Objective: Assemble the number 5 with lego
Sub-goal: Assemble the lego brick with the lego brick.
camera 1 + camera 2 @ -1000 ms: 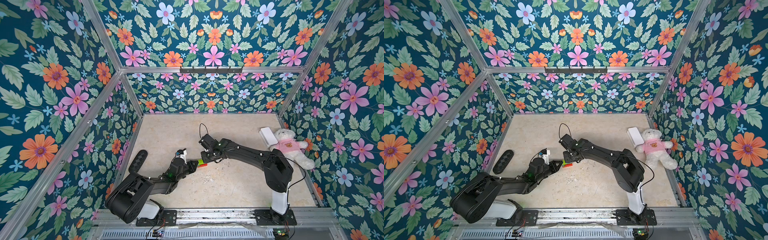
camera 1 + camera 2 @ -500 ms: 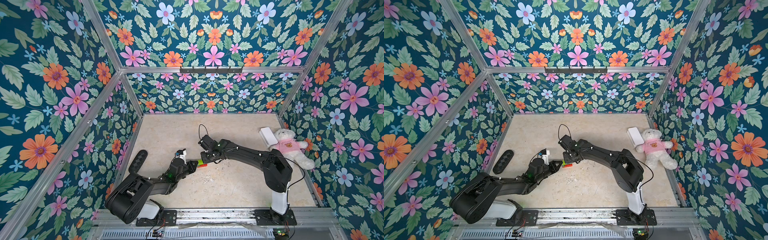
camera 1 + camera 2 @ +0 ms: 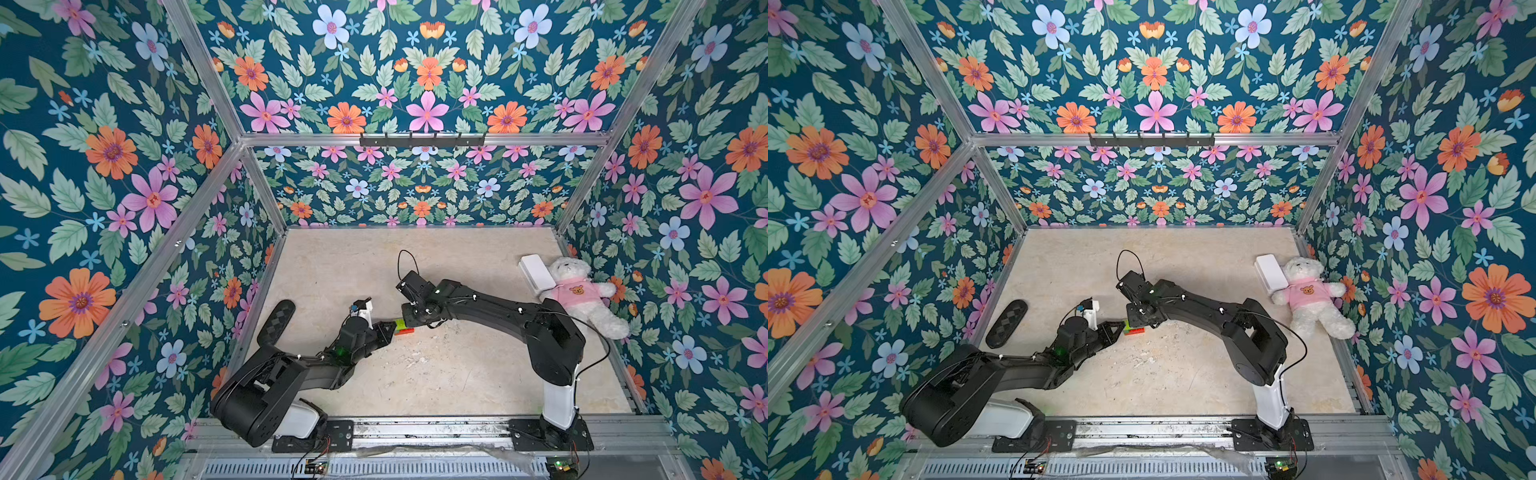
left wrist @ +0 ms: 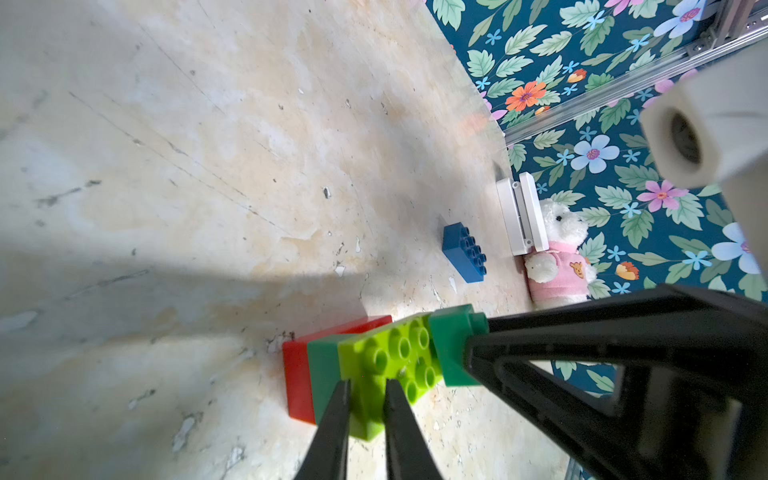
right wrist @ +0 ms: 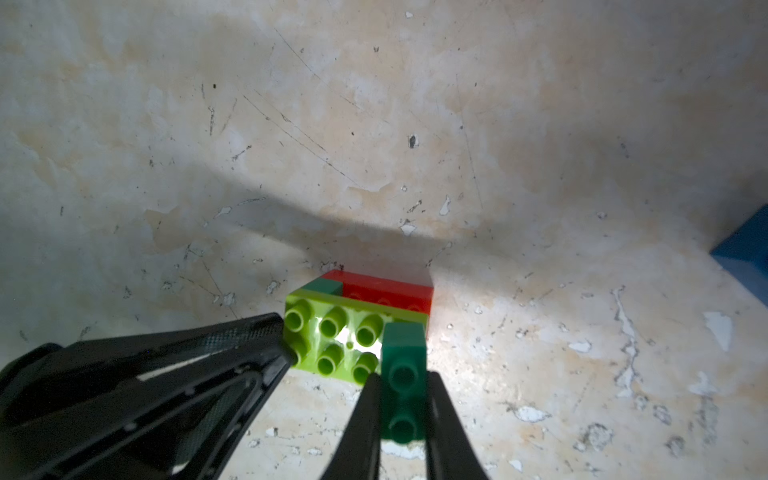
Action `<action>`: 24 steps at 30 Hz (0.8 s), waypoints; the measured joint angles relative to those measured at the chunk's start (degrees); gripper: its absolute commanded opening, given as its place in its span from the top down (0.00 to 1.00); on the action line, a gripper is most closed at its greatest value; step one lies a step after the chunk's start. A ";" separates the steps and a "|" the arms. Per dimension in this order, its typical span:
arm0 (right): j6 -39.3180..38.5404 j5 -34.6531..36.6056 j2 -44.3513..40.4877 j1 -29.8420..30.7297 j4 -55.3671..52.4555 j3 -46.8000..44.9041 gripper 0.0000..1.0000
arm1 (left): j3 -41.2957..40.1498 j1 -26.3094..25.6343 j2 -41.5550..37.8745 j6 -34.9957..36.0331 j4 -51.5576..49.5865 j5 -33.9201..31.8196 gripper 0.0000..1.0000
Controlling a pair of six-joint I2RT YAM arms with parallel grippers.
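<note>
The lego stack lies on its side mid-table: red brick, dark-green brick and lime brick joined. My left gripper is shut on the lime brick's end. My right gripper is shut on a second dark-green brick, pressed onto the studs at the lime brick's other end. A loose blue brick lies farther off toward the teddy; the top views do not show it.
A white teddy in a pink shirt and a white box lie against the right wall. A black oval object rests by the left wall. Floral walls enclose the table on three sides.
</note>
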 measured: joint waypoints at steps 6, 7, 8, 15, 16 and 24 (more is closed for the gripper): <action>0.76 0.44 0.31 0.20 -0.46 0.48 0.99 | -0.35 0.00 0.24 -0.17 0.96 -0.02 0.82; 1.16 0.63 0.31 0.26 -0.48 0.48 1.00 | -0.39 0.00 0.24 -0.20 1.14 -0.02 0.82; 1.42 0.81 0.31 0.33 -0.50 0.48 1.00 | -0.42 0.00 0.24 -0.20 1.25 -0.02 0.82; 3.04 2.08 0.66 0.96 -0.87 0.92 1.00 | -0.55 0.00 0.31 -0.28 1.70 -0.02 0.82; 3.15 2.40 0.76 1.09 -1.03 1.05 1.00 | -0.57 0.00 0.31 -0.35 1.81 -0.02 0.82; 4.68 3.23 1.03 1.38 -1.09 1.03 1.00 | -0.72 0.00 0.31 -0.35 2.21 -0.07 0.82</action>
